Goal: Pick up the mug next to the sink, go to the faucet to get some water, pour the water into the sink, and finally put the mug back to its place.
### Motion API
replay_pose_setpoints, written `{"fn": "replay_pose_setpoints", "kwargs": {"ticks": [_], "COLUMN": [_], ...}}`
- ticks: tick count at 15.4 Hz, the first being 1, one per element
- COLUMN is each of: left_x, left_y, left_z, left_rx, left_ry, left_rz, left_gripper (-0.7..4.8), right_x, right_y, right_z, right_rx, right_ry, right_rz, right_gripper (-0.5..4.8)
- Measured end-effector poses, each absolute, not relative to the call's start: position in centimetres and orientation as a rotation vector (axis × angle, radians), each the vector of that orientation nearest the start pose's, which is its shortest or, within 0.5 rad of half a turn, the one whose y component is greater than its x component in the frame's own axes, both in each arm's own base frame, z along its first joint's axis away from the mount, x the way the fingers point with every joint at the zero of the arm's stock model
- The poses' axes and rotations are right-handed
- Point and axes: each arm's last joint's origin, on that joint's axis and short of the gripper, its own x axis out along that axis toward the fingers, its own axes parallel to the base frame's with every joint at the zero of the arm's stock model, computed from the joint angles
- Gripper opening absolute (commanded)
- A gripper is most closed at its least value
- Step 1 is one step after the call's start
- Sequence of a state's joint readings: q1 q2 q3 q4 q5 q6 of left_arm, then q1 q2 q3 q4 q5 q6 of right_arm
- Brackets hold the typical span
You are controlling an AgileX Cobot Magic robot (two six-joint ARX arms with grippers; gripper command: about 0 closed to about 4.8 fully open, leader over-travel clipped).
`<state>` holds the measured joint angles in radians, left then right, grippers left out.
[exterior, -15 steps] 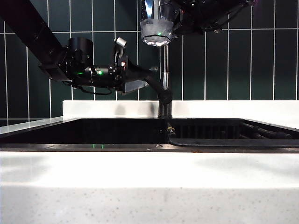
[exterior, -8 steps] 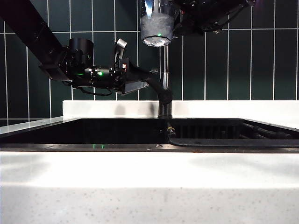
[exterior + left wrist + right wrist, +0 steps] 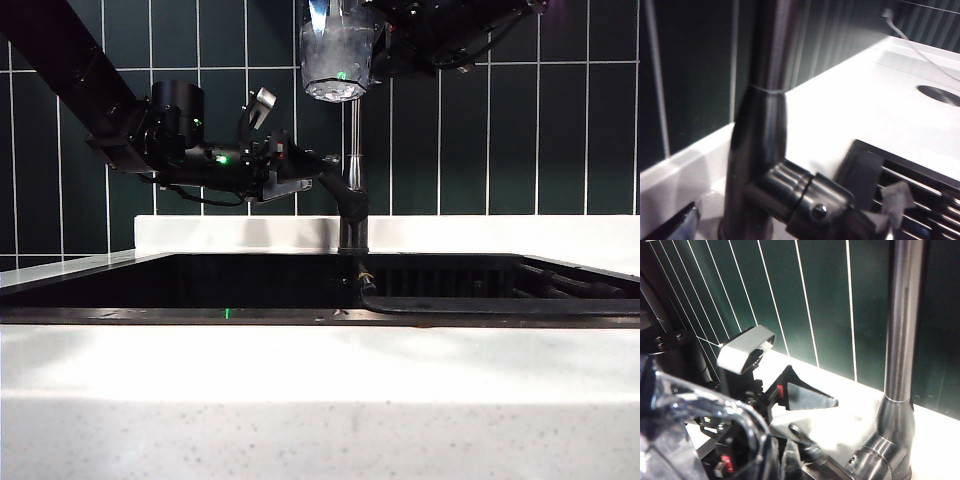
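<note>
The faucet (image 3: pixel 353 150) rises behind the sink (image 3: pixel 180 285), and its grey lever (image 3: pixel 812 200) sticks out from the dark base. My left gripper (image 3: pixel 300 172) is at that lever, open, with the jaws to either side of it (image 3: pixel 790 225); one fingertip (image 3: pixel 672 225) stands apart from the base. High up by the faucet's pipe (image 3: pixel 902 315), my right gripper (image 3: pixel 372 45) is shut on the clear mug (image 3: pixel 335 55). In the right wrist view, the mug's glass wall (image 3: pixel 700 415) fills the near corner, with the left gripper's finger (image 3: pixel 807 399) beyond it.
White speckled countertop (image 3: pixel 320 400) runs along the front and behind the sink. A ribbed black rack (image 3: pixel 450 275) fills the right part of the basin. Dark green tiles (image 3: pixel 500 130) back the scene. A round metal disc sits in the counter past the faucet.
My left hand has swung at the wrist, and its fingers have shifted slightly right at the lever. The mug's pale, glinting part reaches higher than before. The right arm has kept still.
</note>
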<state>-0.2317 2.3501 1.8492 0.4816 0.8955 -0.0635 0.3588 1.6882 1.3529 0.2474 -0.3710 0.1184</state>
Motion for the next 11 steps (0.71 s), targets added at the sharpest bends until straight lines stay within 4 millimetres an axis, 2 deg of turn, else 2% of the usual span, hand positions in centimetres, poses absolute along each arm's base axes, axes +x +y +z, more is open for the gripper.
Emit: {"fn": "replay_pose_setpoints", "kwargs": {"ticks": [5,7,9,11], "left_x": [51.5,51.5,51.5,51.6], "left_y": [-15.5,-15.5,-15.4,-14.4], "left_z": [23.2,23.2,23.2,22.8], "left_rx": [-0.078,-0.084,-0.083,-0.084], "left_ry": [0.043,0.046,0.047,0.070], "left_rz": [-0.964,-0.959,-1.013,-1.123], "left_gripper": [4.31,4.31,4.31,4.31], "right_x": [36.7,36.8,36.8,36.8], "right_y": [14.9,14.9,14.9,14.9], "right_z": [33.3,33.3,33.2,33.2], "right_rx": [0.113,0.113,0.113,0.109], "right_ry": [0.137,0.137,0.142,0.142], "right_rz": [0.723,0.721,0.726,0.733], "right_gripper": [-0.06,-0.06,-0.06,-0.06]}}
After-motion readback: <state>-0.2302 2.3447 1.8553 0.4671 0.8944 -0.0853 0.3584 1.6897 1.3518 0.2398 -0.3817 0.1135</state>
